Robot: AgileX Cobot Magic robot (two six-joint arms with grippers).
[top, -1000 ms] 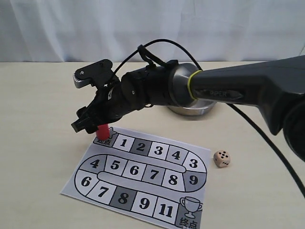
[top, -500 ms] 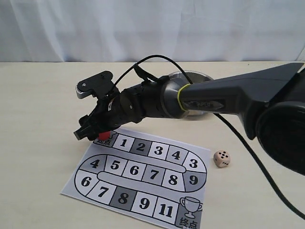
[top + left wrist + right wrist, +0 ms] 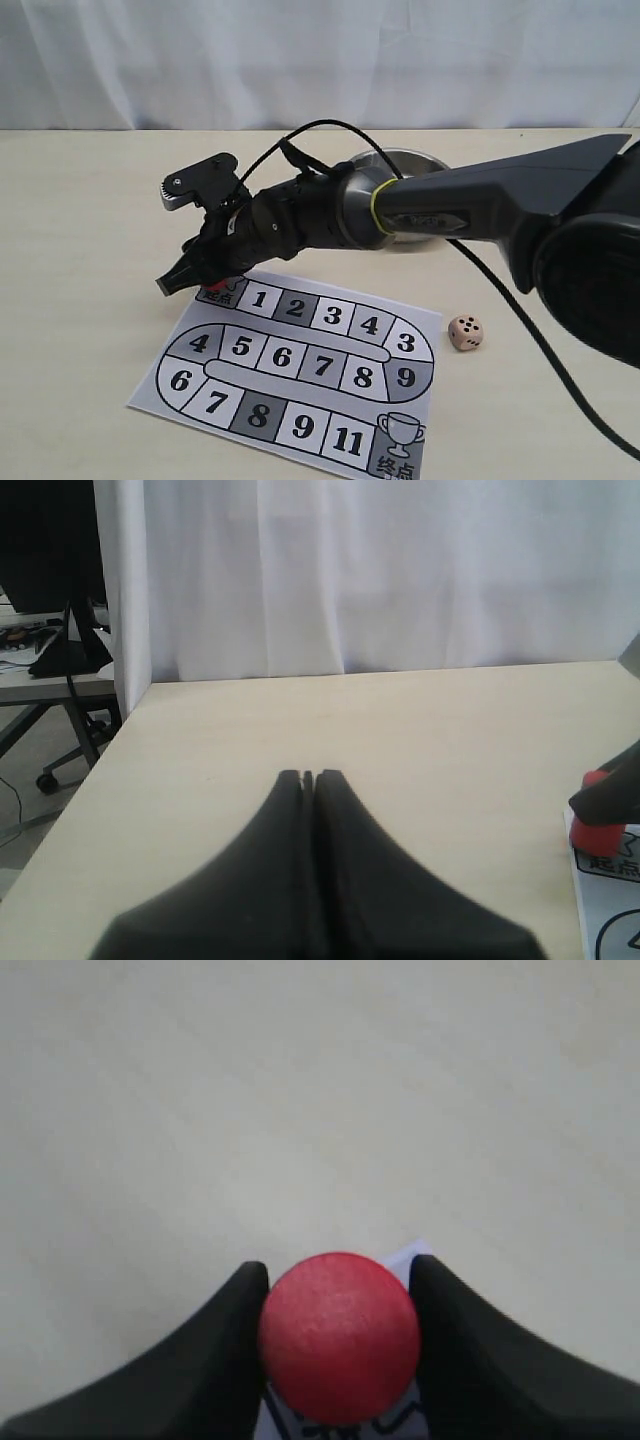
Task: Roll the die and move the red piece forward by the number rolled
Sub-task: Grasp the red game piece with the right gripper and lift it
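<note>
Your right gripper (image 3: 340,1268) is clamped on the red piece (image 3: 338,1335), with a finger pressed to each side, right at the start square on the board's (image 3: 300,370) far-left corner. The die (image 3: 465,332) sits on the table (image 3: 80,220) just off the board's right edge, well apart from that gripper. Your left gripper (image 3: 308,777) is pinched closed on nothing.

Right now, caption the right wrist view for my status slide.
Right gripper jaws clasp the red piece from both sides, over the paper board corner.
</note>
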